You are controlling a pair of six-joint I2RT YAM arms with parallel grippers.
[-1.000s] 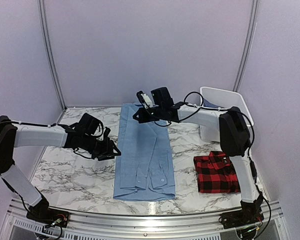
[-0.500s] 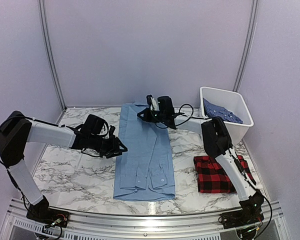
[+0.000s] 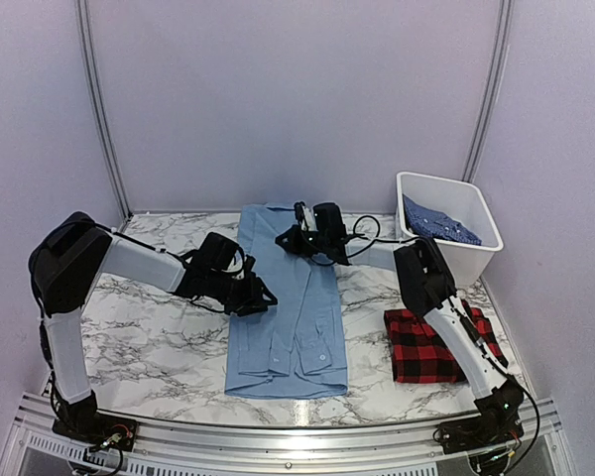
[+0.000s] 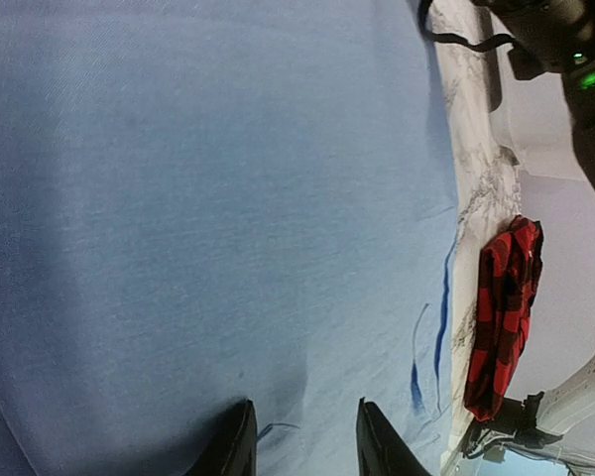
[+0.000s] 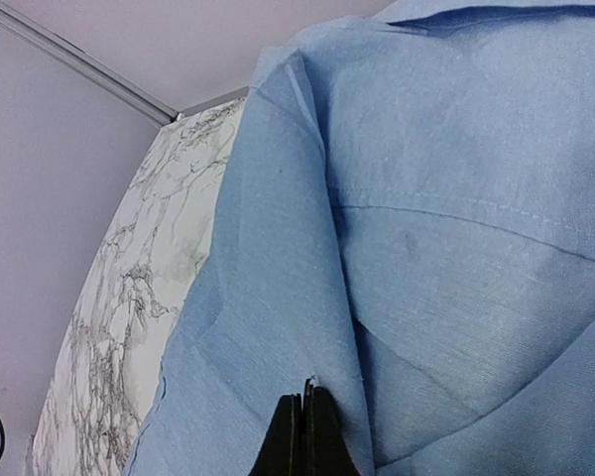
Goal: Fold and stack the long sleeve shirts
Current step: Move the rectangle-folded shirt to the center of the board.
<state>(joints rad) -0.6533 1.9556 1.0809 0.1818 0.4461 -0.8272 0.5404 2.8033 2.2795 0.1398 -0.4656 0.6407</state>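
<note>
Light blue shirt (image 3: pixel 283 327) is laid flat and lengthwise on the marble table (image 3: pixel 149 337), centre of the top view, collar toward the back wall, both sleeves folded in over the body with the cuffs toward the near edge. Left gripper (image 4: pixel 302 438) is seen at the shirt's left edge, about halfway along its length. In the left wrist view its two fingers (image 4: pixel 236 448) stand apart at the bottom of the frame with flat blue cloth showing between them, so the jaws are read as parted with nothing pinched. Right gripper (image 5: pixel 304 402) is placed over the upper part of the same shirt, right of the collar. Its jaws are pressed fully together, the tips meeting a folded edge of the cloth — whether any fabric is caught between them cannot be told. Red-and-black plaid shirt (image 3: pixel 428 347) is noted folded on the table at lower right, well apart from the blue one. Darker blue patterned shirt (image 3: pixel 436 220) lies bundled inside the white bin (image 3: pixel 432 179) at upper right — only its top is visible above the rim.
</note>
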